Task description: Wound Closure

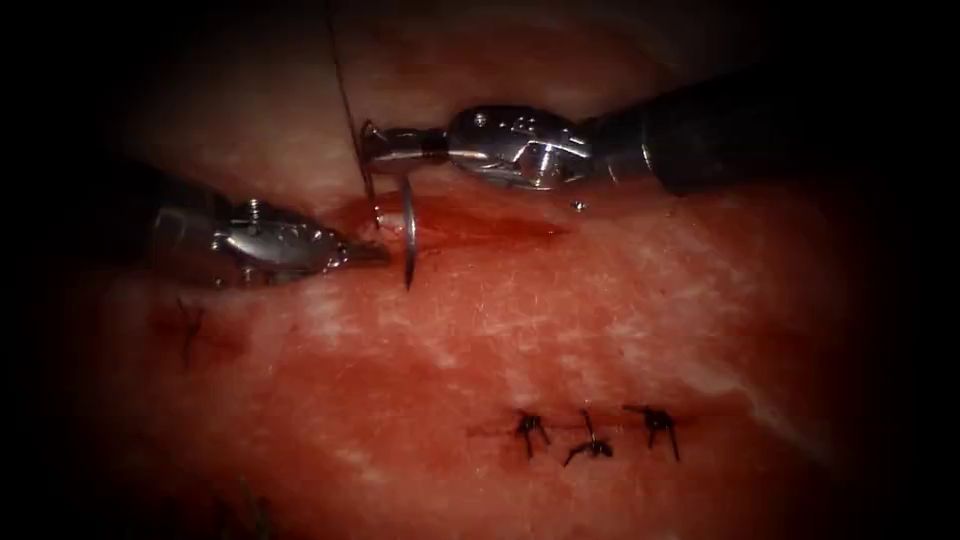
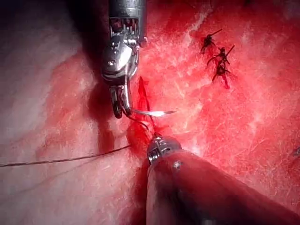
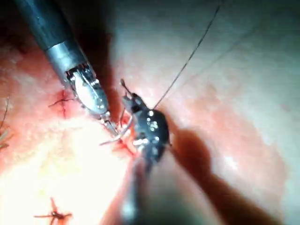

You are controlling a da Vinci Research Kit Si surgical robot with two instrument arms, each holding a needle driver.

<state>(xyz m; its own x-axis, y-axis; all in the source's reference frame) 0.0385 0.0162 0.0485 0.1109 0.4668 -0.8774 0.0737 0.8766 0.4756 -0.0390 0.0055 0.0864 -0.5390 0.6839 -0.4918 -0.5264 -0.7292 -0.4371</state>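
I see no room beyond the lit field: light concentrates centrally, and the endoscope view's edges fall into darkness.

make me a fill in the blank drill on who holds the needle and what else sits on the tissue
1. The curved needle is held in the jaws of the ____ arm's tool.
2. The thread runs from the needle's ____ end.
3. The left arm's tool has its tip just ____ of the needle.
4. Lower on the tissue sit ____ finished stitches.

Missing words: right; held; left; three
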